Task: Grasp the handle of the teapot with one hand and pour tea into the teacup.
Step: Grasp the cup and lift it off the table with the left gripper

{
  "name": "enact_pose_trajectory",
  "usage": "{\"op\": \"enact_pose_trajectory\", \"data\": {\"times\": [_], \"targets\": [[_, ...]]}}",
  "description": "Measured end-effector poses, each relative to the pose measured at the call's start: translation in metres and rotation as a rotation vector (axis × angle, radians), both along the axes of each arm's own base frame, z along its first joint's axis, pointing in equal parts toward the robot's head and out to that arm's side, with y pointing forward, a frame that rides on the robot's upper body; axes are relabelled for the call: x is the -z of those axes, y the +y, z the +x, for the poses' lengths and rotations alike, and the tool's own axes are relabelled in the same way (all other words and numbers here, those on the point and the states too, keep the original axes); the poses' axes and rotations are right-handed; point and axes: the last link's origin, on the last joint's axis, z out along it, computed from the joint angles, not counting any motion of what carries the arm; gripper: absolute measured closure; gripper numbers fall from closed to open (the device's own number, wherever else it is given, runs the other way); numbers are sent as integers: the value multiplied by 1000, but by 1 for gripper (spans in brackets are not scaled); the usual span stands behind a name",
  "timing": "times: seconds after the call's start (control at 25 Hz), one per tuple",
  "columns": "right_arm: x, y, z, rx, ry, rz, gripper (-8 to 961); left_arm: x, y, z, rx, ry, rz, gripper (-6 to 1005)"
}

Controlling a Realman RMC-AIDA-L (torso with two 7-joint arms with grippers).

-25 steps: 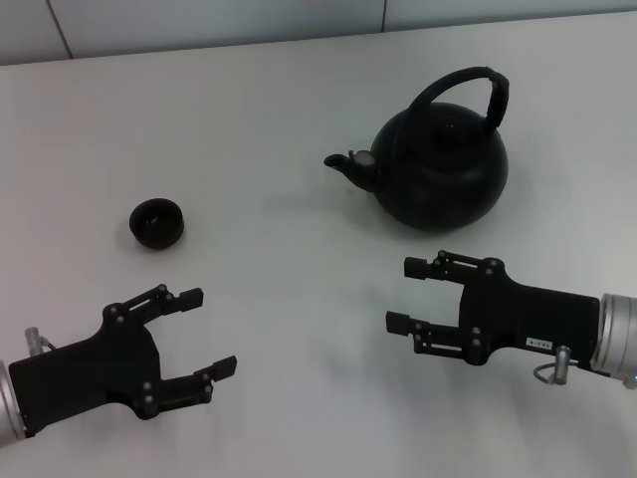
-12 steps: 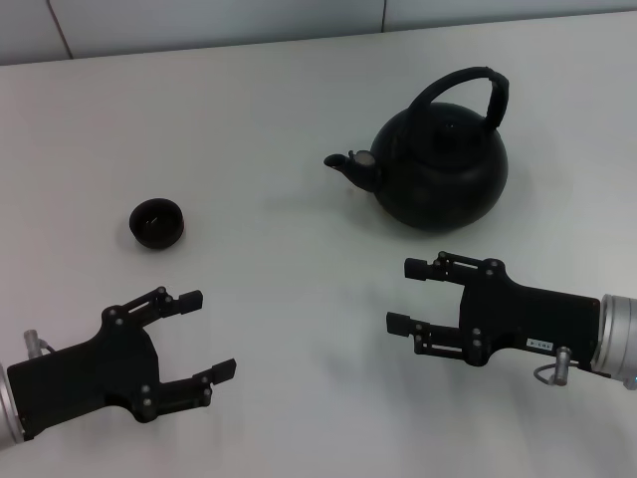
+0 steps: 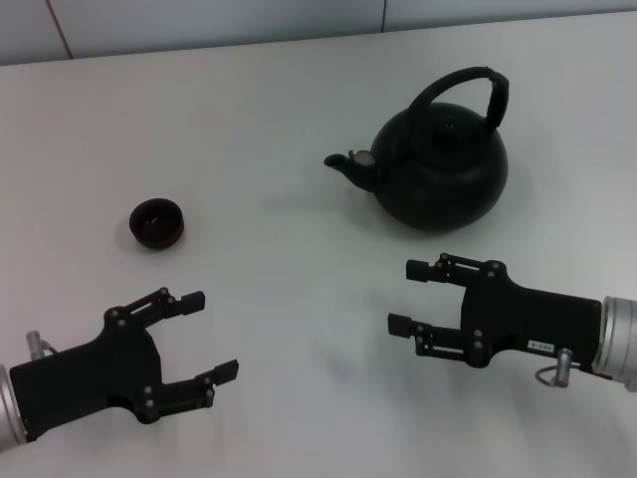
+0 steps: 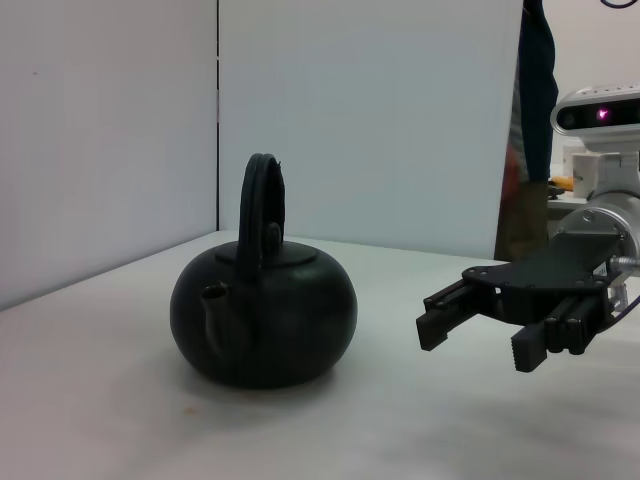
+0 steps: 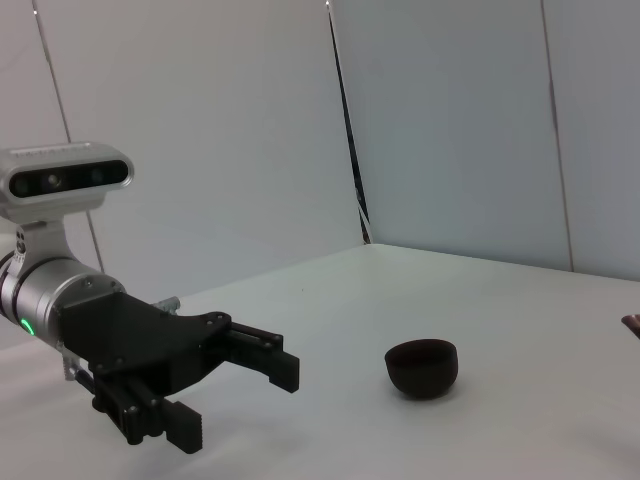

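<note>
The matte-black teapot [image 3: 438, 169] stands upright at the far right of the white table, its stubby spout pointing toward the left. Its arched handle [image 3: 468, 90] rises over the lid; the left wrist view shows the teapot [image 4: 265, 315] and handle [image 4: 262, 200] edge-on. The small black teacup [image 3: 157, 222] sits far left; it also shows in the right wrist view as the teacup [image 5: 423, 366]. My right gripper [image 3: 406, 296] hovers open in front of the teapot, apart from it. My left gripper [image 3: 209, 334] is open near the front left, below the teacup. No tea is visible.
The table [image 3: 279, 249] is plain white, with grey wall panels [image 3: 199, 20] behind its far edge. A wide bare stretch lies between teacup and teapot.
Nothing has visibly changed beyond a very slight drift of both grippers.
</note>
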Motion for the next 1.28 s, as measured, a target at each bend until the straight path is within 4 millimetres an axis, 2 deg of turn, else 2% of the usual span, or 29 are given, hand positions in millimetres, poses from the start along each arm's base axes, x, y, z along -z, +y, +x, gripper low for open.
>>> {"op": "enact_pose_trajectory", "data": {"times": [1.28], "targets": [[-2, 2, 0, -5, -5, 5, 225, 0, 1, 1, -14, -16, 16, 149]]}}
